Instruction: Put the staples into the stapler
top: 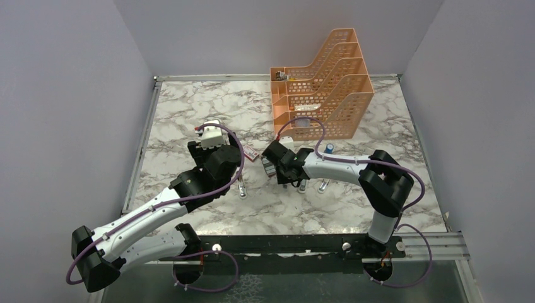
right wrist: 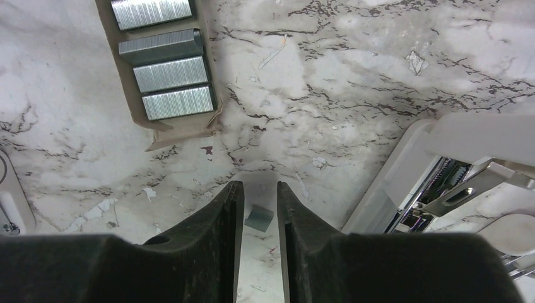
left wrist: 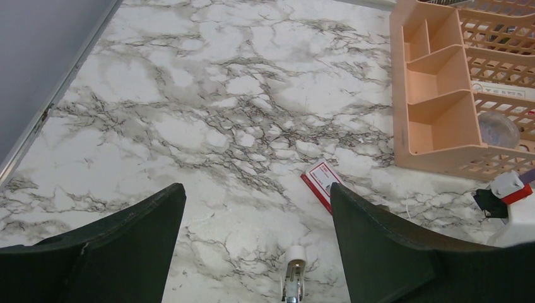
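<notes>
Right hand (right wrist: 260,186) poised over a short grey metal staple strip (right wrist: 258,218) near the brown tray of staples (right wrist: 165,63), left hand (left wrist: 255,189) gaping, the robot likely must next grasp it and align it with the channel of the open white stapler (right wrist: 410,158).

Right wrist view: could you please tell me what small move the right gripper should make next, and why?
Probably settle the right gripper around the strip and close on it. A short staple strip appears loose between its fingertips, the tray lies up and left, and the stapler sits open at the view's right with its channel exposed, ready for loading.
</notes>
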